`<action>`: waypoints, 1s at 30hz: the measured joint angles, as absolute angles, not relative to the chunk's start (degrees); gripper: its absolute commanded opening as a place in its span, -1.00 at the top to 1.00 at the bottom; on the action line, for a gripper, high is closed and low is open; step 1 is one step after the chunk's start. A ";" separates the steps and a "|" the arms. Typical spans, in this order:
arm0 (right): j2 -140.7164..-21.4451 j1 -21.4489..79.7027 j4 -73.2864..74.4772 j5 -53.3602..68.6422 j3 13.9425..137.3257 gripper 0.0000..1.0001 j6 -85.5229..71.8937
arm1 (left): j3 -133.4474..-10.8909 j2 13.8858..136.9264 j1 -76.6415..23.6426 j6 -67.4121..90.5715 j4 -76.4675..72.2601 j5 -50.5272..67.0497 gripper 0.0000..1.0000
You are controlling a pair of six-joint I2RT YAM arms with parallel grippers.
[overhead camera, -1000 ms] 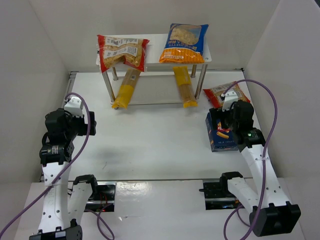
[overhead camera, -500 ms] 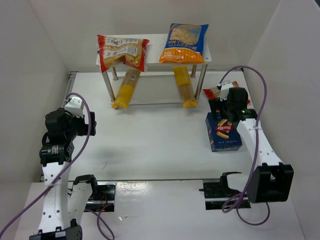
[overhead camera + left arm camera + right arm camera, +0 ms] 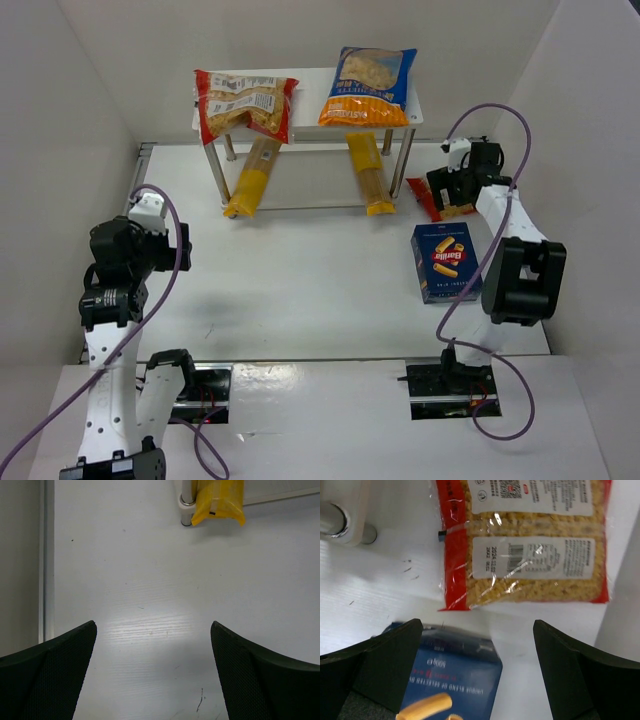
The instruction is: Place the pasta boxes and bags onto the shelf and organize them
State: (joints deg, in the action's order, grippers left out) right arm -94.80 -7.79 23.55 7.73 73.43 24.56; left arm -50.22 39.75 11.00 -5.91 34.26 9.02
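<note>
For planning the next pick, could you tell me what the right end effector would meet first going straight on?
Most likely the small red-edged clear plastic pasta bag, near its closest edge, though depth is unclear.

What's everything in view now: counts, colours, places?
shelf: 1, white top, metal legs, far middle of table.
red pasta bag: 1, red, shelf top left.
blue-and-orange pasta bag: 1, shelf top right.
yellow pasta bags: 2, yellow, under shelf, near ends poking out.
red-edged clear pasta bag: 1, table, right of shelf.
Barilla pasta box: 1, dark blue, flat on table, right side.
left claw: 1, black, open, over table.
right claw: 1, black, open, over the red-edged bag.
</note>
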 measured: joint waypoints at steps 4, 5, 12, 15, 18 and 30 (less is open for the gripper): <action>-100.92 -7.88 23.62 9.56 76.14 -1.00 25.39 | -50.22 40.23 11.44 -5.91 34.26 9.06 -1.00; -102.30 -7.88 23.64 9.87 76.82 -1.00 25.50 | -50.22 40.36 11.44 -5.91 34.26 9.10 -1.00; -106.56 -7.88 23.53 10.17 77.89 -1.00 26.52 | -50.22 40.84 11.94 -5.93 34.26 9.34 -1.00; -107.55 -7.88 23.44 9.72 79.20 -1.00 26.68 | -50.22 40.84 12.29 -5.93 34.26 9.56 -1.00; -109.16 -7.88 22.81 9.06 80.86 -1.00 26.68 | -50.22 40.84 12.51 -5.93 34.28 9.72 -1.00; -114.85 -7.86 22.00 6.15 83.83 -1.00 26.46 | -50.22 40.84 12.53 -6.07 34.28 9.98 -1.00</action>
State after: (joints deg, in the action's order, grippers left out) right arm -114.85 -7.86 22.00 6.15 83.83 26.46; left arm -50.22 40.84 12.53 -6.07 34.28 9.98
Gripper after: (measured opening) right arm 0.999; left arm 1.000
